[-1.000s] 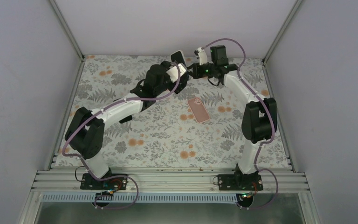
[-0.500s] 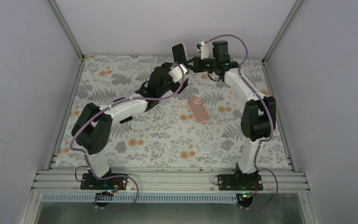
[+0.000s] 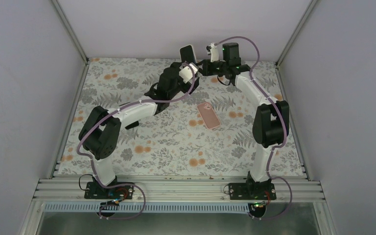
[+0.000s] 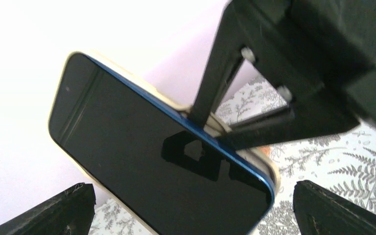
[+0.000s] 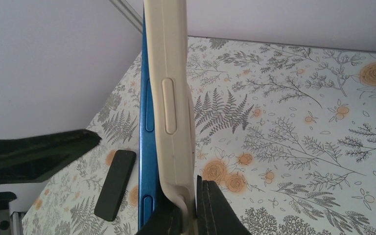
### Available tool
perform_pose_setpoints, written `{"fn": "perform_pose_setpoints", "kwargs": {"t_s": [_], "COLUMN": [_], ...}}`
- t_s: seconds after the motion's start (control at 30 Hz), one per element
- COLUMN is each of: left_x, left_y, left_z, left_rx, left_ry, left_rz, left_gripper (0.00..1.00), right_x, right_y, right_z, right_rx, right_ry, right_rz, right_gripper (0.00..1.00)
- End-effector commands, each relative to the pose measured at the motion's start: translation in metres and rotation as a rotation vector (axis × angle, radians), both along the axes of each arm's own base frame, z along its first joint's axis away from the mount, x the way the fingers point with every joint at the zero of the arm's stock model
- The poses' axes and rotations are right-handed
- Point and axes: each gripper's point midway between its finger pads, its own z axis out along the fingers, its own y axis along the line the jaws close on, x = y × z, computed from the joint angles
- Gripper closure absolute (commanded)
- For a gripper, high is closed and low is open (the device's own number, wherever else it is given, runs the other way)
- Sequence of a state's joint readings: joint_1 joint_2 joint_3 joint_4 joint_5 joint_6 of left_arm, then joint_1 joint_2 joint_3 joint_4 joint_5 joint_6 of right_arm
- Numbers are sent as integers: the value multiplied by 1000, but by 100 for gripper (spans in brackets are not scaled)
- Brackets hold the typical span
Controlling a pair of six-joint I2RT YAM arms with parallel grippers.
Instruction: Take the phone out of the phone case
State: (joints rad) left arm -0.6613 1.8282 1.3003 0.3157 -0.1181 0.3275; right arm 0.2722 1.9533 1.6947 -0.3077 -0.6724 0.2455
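Phone (image 4: 152,152) in cream case (image 5: 169,98) | right tool (image 5: 194,195) pinching its edge

left end effector (image 4: 192,208): raised, jaws wide apart | right end effector (image 5: 196,208): raised, clamped on phone case (image 5: 169,73)

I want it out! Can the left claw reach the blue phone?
Probably yes. The left claw is open right before the phone, nothing between; the right claw pinches only one edge.
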Motion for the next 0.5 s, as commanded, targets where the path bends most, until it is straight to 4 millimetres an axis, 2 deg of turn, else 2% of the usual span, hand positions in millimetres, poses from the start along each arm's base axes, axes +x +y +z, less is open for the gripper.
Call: {"fn": "perform_pose_setpoints", "kwargs": {"t_s": [0.0,0.33,0.47], "left_x": [3,16,21], "left_y": [-9,-12,-1], "left_z": [25,7,8], "left_rx": [-48,-6,1], "left_ry": [-48,-55,-82], "left_rz": [-2,37,97], "left_gripper": [0,0,0], "right_x": [6,-1,-4], "right_y": [3,2,0], "right_z": [17,23,26], "right_rx": [46,53,58], "right_ry": [-61,-70,-78], "right_rz": [19,26,22], "right_gripper": [96,97,97]}}
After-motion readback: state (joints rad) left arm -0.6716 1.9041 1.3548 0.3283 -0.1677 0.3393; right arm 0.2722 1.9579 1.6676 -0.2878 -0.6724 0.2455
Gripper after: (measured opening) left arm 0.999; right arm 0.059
